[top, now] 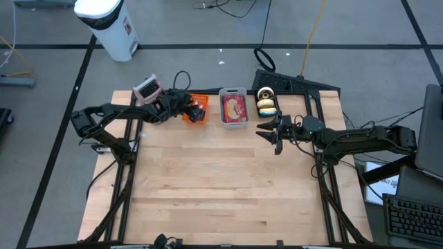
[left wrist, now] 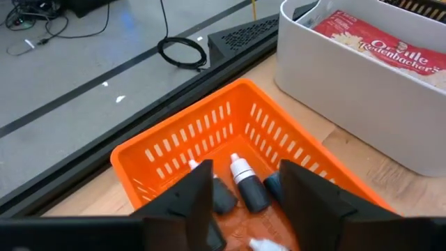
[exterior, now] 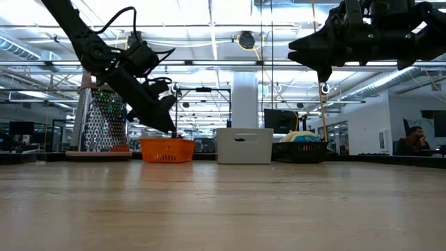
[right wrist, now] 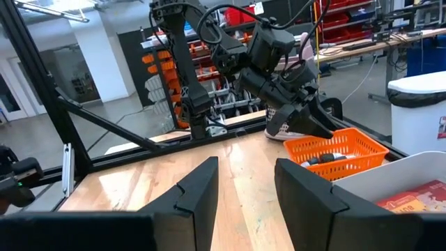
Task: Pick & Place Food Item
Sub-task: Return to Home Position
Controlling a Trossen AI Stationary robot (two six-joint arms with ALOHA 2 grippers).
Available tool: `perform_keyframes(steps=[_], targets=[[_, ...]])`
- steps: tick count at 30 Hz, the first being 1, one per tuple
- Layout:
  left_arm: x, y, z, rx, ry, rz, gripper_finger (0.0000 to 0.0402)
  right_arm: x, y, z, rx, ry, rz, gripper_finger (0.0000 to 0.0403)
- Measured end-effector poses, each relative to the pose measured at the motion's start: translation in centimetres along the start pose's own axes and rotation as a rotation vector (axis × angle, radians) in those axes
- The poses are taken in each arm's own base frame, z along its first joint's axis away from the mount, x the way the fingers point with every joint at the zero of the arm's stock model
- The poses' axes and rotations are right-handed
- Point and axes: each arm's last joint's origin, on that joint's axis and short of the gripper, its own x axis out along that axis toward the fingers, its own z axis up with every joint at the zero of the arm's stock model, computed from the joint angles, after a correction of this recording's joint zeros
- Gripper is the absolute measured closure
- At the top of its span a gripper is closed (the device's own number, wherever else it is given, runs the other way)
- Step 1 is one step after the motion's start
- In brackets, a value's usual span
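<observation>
Both partly open and empty: raise left end effector (left wrist: 245,171) straight up off orange bin (left wrist: 174,138) at eleven o'clock, leaving food coloring bottles (left wrist: 251,192) inside untouched; draw right end effector (right wrist: 245,164) back from two o'clock.

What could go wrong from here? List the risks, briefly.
1. The left gripper, open, hangs close over the orange bin. Pulling back low could catch the rim and drag or tip the bin.
2. Its fingers sit right above the bottles, so a dip might knock them about.
3. The white bin stands close beside, and a sideways swing may bump it.
The right gripper, open, waits in the air, apart.
</observation>
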Motion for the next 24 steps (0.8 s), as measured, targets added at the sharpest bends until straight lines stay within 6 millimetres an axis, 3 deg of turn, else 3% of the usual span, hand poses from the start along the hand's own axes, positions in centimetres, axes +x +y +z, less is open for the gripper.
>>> perform_keyframes(steps=[5, 8, 12, 19, 24], targets=[[-0.3, -0.2, 0.1, -0.021, 0.002, -0.033, 0.0197, 0.0, 0.0, 0.0, -0.012, 0.000, 0.000, 0.0273], [-2.0, -0.3, 1.2, -0.081, -0.017, -0.125, 0.0181, 0.0, 0.0, -0.1, -0.059, 0.011, -0.002, 0.0273], [-5.9, -0.3, 2.0, -0.066, 0.006, -0.238, 0.0173, -0.4, 0.0, 0.4, -0.067, -0.015, -0.007, 0.0273], [-15.1, 0.1, 2.2, 0.050, -0.094, -0.307, 0.0171, -2.8, 0.2, 2.7, -0.012, -0.118, -0.017, 0.0273], [-18.7, -0.2, 0.0, 0.113, -0.224, -0.366, 0.0171, -4.5, 0.3, 3.1, -0.024, -0.100, -0.044, 0.0273]])
